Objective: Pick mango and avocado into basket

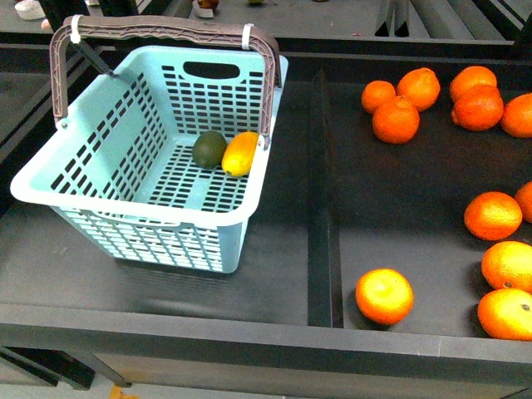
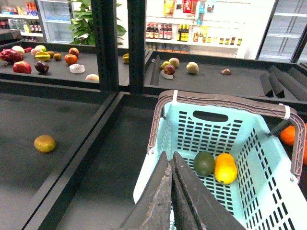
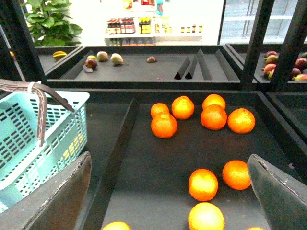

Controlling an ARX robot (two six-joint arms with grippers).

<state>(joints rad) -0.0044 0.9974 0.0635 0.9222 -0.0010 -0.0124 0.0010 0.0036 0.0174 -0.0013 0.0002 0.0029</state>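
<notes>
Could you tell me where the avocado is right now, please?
In the front view, the avocado lies on the floor of the basket, near its far wall, touching or nearly touching the mango to its right.

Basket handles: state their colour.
Brown-grey handles with white ties, clearest in the front view.

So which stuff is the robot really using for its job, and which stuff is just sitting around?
Part of the job:
- mango, already in the basket
- avocado, right beside it in the basket
- basket, turquoise, with brown-grey handles

Just lying about:
- oranges in the tray to the right
- a brownish-yellow fruit alone in the tray on the other side
- mixed fruit on the far shelves
</notes>
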